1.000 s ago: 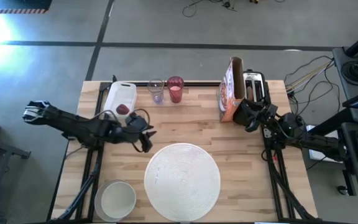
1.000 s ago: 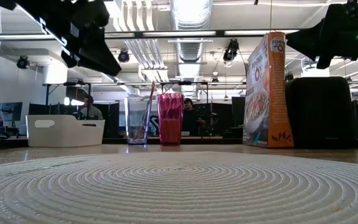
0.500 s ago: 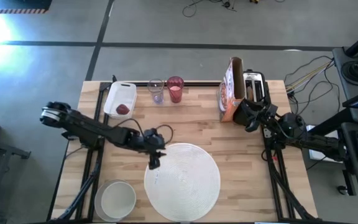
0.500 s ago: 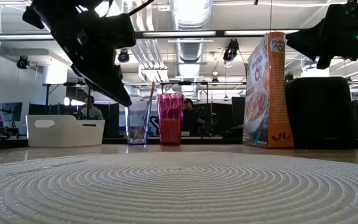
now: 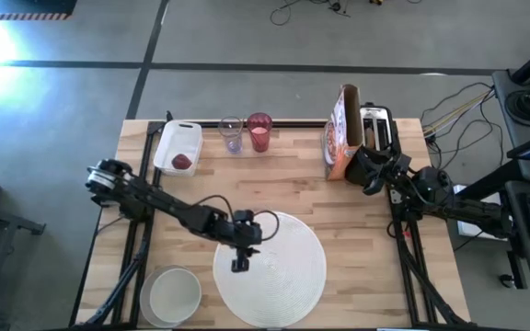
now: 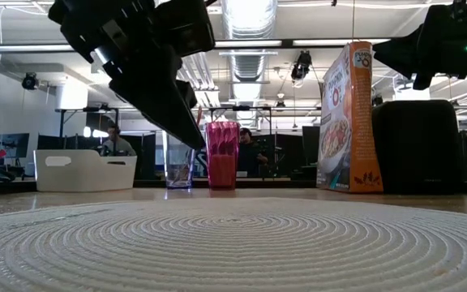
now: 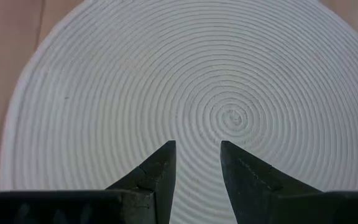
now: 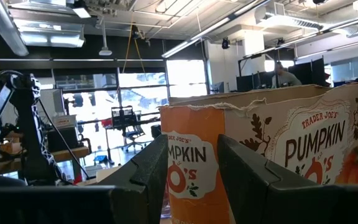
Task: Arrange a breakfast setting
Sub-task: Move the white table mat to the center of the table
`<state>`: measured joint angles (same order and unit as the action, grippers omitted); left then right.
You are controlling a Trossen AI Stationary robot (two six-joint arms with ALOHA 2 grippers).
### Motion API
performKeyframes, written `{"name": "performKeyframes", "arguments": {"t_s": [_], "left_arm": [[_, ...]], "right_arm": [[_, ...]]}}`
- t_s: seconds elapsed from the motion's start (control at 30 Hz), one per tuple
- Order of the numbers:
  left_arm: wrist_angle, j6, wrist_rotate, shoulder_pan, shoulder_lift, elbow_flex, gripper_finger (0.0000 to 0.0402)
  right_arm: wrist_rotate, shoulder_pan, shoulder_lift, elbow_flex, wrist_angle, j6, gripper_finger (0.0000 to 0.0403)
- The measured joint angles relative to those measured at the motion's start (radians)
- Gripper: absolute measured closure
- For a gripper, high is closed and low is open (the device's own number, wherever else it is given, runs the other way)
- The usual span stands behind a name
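Note:
The round white ribbed placemat (image 5: 274,262) lies flat on the table's near middle and fills the left wrist view (image 7: 229,74). My left gripper (image 5: 239,263) hangs open and empty over the mat's left part, pointing down (image 7: 197,149); it also shows in the low view (image 6: 194,139). The white bowl (image 5: 171,294) stands at the near left. The pink-red tumbler (image 5: 259,132) stands at the far edge (image 6: 222,154). The small red fruit (image 5: 182,162) lies in the white tub (image 5: 177,145). My right gripper (image 5: 364,171) waits open beside the cereal box (image 8: 194,149). Plate and spoon are out of view.
A clear glass (image 5: 231,135) stands left of the tumbler. An orange cereal box (image 5: 340,134) and the black-and-silver toaster (image 5: 375,127) stand at the far right. Bare wood lies between the mat and the far row of things.
My left gripper has swung from beside the white tub toward the table's right and near edges, and now hangs over the placemat's left part. The right arm has kept still.

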<state>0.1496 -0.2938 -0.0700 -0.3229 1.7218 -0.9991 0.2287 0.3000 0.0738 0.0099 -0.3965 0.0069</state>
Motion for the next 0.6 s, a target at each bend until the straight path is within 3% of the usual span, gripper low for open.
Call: {"name": "performKeyframes", "arguments": {"t_s": [0.6], "left_arm": [[-0.054,-0.002,0.01,-0.061,0.144,-0.056,0.0292]], "right_arm": [[0.0,0.0,0.0,0.0,0.0,0.0,0.0275]]}}
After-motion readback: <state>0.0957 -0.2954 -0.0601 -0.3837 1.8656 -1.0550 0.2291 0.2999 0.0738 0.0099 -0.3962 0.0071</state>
